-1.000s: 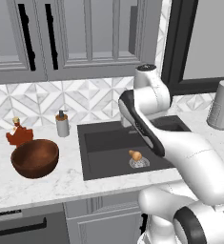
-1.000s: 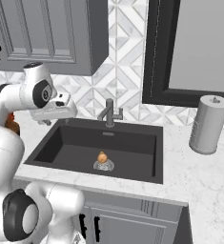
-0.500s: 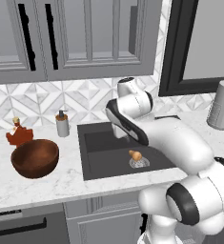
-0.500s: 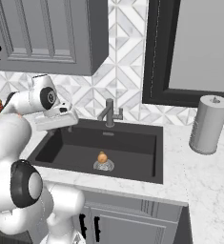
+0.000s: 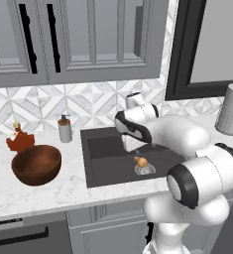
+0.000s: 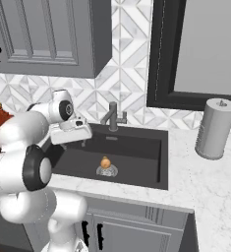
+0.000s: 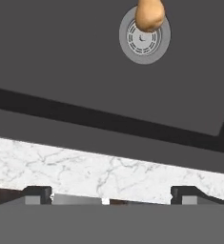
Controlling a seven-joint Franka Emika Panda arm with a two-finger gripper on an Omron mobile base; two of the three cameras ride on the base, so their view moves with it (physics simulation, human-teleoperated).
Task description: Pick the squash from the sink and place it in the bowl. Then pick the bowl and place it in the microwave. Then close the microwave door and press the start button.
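Observation:
The small tan-orange squash (image 5: 140, 160) (image 6: 105, 163) (image 7: 149, 14) lies on the round drain (image 7: 144, 37) in the dark sink (image 5: 108, 158) (image 6: 136, 147). My gripper (image 5: 129, 147) (image 6: 80, 141) (image 7: 111, 195) hangs open and empty over the sink's left side, above the basin and to the left of the squash. Its fingertips (image 7: 37, 193) stand far apart. The reddish-brown wooden bowl (image 5: 36, 164) rests empty on the counter left of the sink. The microwave and its door are out of view.
A red leaf-shaped bottle and a soap dispenser (image 5: 64, 129) stand behind the bowl. The faucet (image 6: 112, 116) rises at the sink's back edge. A grey paper-towel roll (image 5: 232, 109) (image 6: 214, 128) stands on the right counter. Cabinets hang overhead.
The arm has swung down and to the left, bringing the hand from high above the counter to low over the sink's left side. The squash and bowl have not moved.

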